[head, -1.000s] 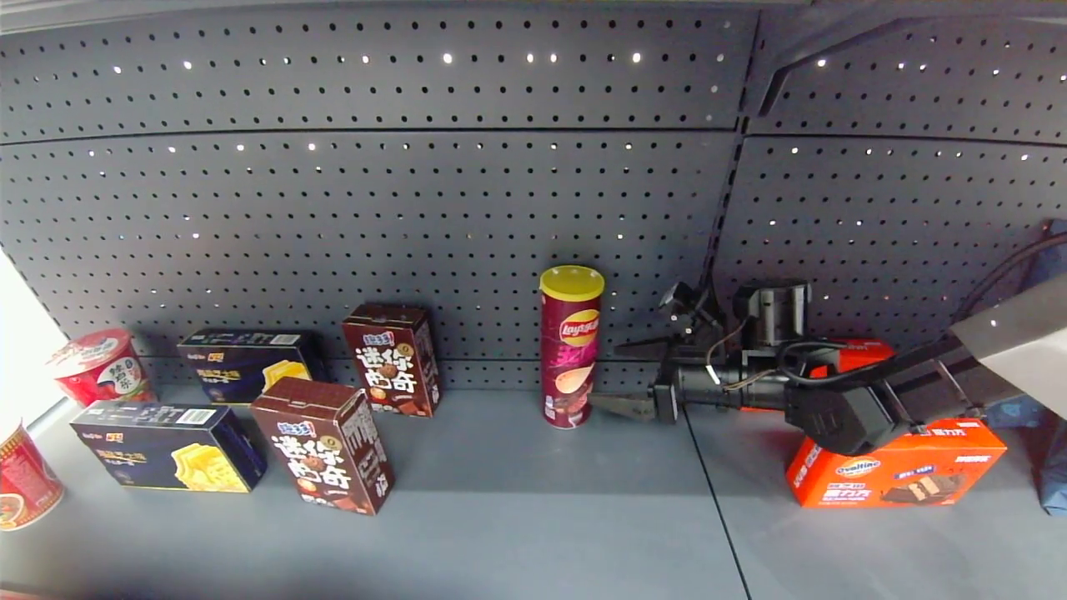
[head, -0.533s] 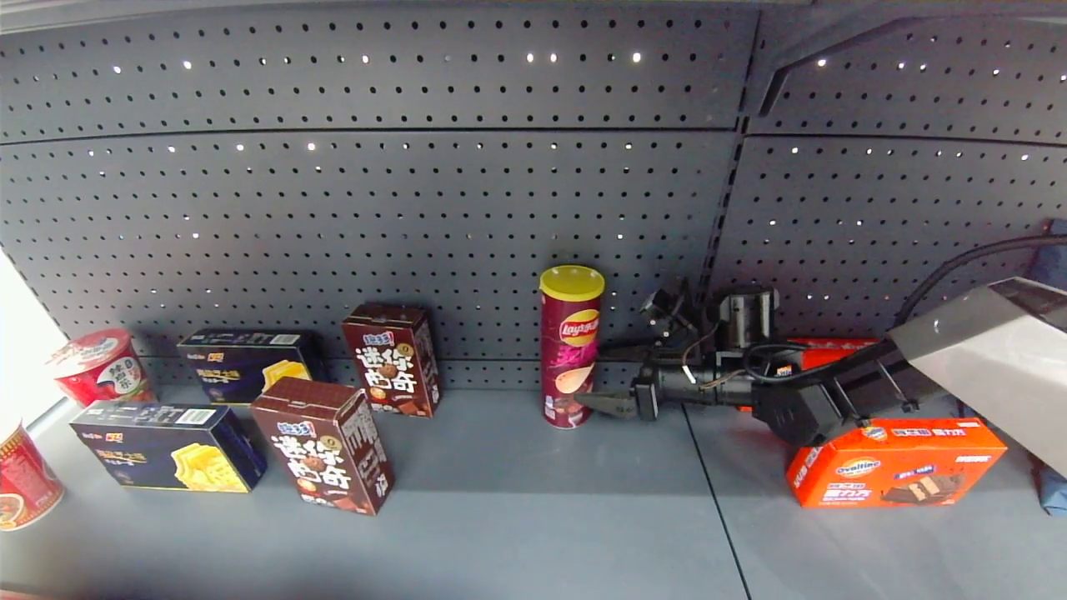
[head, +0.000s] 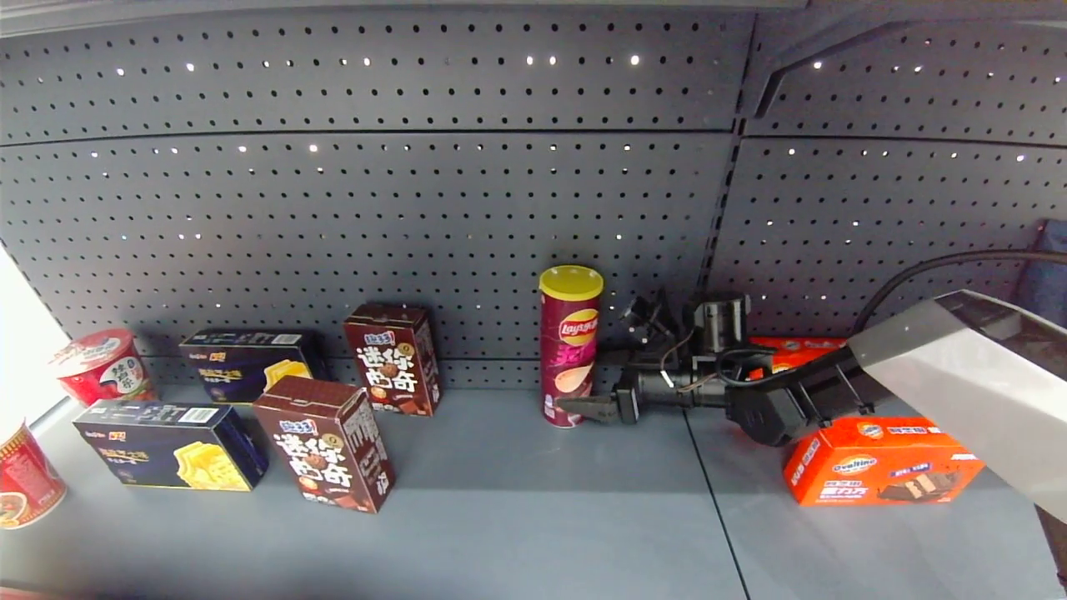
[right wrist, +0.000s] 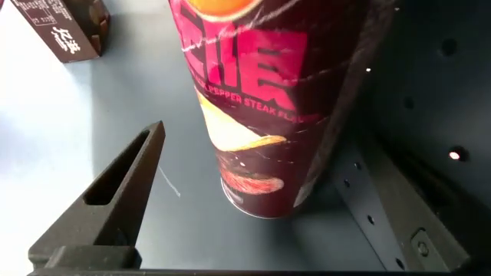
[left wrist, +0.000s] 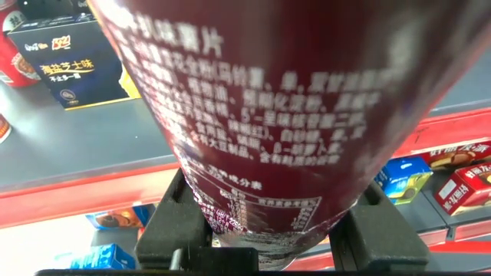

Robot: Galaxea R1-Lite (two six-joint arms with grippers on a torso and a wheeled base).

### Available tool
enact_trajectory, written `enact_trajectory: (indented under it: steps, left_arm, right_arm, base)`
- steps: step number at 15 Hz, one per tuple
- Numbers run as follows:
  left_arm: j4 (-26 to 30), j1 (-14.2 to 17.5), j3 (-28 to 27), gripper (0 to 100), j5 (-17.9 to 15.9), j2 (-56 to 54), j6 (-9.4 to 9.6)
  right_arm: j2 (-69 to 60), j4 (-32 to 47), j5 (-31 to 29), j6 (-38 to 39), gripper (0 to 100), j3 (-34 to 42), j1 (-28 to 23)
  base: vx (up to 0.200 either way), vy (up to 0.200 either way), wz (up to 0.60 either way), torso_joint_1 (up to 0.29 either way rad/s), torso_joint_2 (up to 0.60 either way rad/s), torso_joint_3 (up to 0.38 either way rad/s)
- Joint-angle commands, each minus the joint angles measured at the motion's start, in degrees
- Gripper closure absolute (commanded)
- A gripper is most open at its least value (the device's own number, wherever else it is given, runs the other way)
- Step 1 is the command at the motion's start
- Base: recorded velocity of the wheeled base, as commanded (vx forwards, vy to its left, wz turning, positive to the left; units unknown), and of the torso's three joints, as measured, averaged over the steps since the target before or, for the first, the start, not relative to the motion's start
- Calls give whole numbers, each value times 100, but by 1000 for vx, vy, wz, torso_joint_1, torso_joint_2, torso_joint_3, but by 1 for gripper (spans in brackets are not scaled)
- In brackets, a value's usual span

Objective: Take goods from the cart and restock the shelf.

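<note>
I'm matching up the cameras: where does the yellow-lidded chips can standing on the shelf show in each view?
Head view: chips can upright mid-shelf against the pegboard, the open right gripper around its base.
Right wrist view: its lower half close up, between that gripper's fingers.
Left wrist view: the second can here is held by the left gripper.
Shared landmark: the pegboard behind the can.

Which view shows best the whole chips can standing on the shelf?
The head view: the chips can shows whole, yellow lid to base. The right wrist view crops it to the lower half; the left wrist view shows a second can, close up.
</note>
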Motion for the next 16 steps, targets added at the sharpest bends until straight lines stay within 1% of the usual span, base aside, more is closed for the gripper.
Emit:
enact_trajectory:
  steps: [1, 6, 9, 10, 16]
  left_arm:
    - [2, 3, 1, 100, 1, 8, -8]
    - [2, 3, 1, 100, 1, 8, -8]
    - [2, 3, 1, 100, 1, 8, -8]
    - [2, 3, 1, 100, 1, 8, -8]
    - [2, 3, 1, 100, 1, 8, 1]
  right_arm:
    - [163, -11, -31, -2, 0, -101, 2]
    - [453, 6, -31, 69, 0, -514, 28]
    - [532, 6, -40, 69, 0, -594, 20]
    - [550, -11, -31, 69, 100, -594, 11]
    - [418, -29, -145, 69, 100, -444, 55]
  base:
    - [0, 0, 0, 0, 0, 0]
    - [0, 0, 0, 0, 0, 0]
    - [0, 0, 0, 0, 0, 0]
    - [0, 0, 0, 0, 0, 0]
    - [0, 0, 0, 0, 0, 0]
